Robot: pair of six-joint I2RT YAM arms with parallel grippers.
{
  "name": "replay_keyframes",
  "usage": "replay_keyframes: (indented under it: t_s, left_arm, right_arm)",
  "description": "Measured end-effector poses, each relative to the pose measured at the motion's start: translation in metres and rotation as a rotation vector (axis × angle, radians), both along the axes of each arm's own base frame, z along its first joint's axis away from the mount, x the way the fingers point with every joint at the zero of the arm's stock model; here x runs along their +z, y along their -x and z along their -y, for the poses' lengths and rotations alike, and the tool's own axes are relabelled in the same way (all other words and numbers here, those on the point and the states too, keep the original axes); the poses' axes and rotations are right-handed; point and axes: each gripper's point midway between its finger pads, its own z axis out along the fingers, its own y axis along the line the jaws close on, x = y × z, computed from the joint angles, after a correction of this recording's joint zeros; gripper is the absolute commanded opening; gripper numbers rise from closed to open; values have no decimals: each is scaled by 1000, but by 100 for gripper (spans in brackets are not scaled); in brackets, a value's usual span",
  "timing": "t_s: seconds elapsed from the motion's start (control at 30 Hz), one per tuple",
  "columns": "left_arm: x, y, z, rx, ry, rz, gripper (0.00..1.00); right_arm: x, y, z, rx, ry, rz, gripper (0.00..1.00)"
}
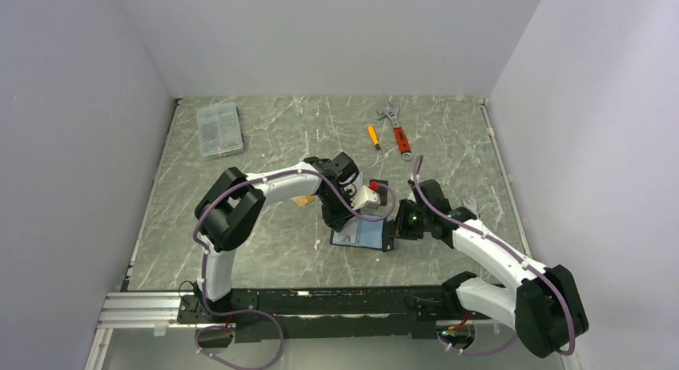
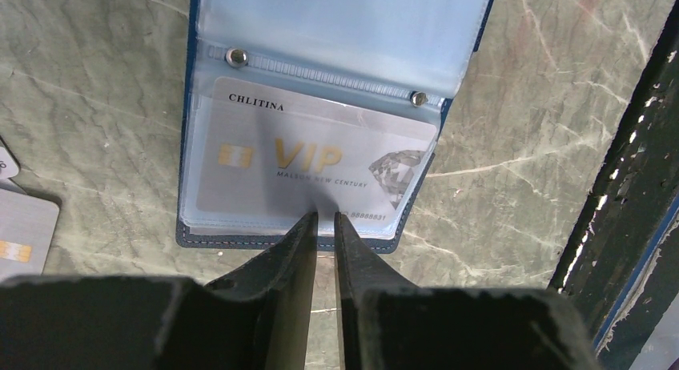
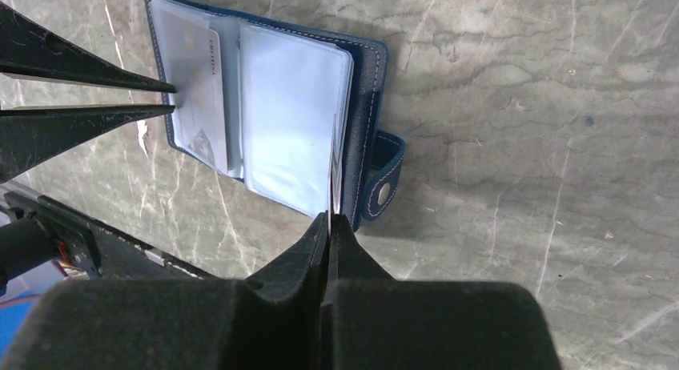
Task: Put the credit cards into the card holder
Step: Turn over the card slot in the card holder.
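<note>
Here, the step in hand looks like sliding one card home. The card holder (image 2: 280,242) lies open and flat on the desk (image 2: 96,106). A silver card (image 2: 320,158) with gold letters sits in a clear pocket (image 2: 192,219) on the half nearest the left tool (image 2: 325,218), and it looks nearly all the way in. The left tool has its two fingers close, with only a thin gap between them. Its tips rest at the near edge of the silver card and look set to push it, not to pinch it. The right tool (image 3: 328,218) has its fingers pressed tight together at the edge of a clear page (image 3: 292,114), just beside the snap tab (image 3: 383,190). It seems to pinch that page so the card holder stays open, though the page is so thin that this is hard to see. Next, the left tool would need a short, soft push straight along the pocket, low to the desk, so the card does not bend and the card holder does not slide. Another card (image 2: 24,234) lies on the desk beside the card holder.
</note>
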Motion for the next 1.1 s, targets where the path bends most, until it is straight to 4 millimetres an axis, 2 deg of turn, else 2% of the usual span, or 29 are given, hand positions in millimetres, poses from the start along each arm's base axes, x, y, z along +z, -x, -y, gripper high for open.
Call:
replay_keyframes:
  t_s: [0.37, 0.7, 1.1]
  left_arm:
    - [0, 0, 0, -6, 1, 3, 19]
    - [0, 0, 0, -6, 1, 3, 19]
    - [0, 0, 0, -7, 1, 3, 18]
  right_arm:
    - [-4, 1, -7, 25, -27, -25, 0]
    - [-12, 3, -5, 20, -8, -57, 0]
    - [-13, 3, -2, -2, 5, -54, 0]
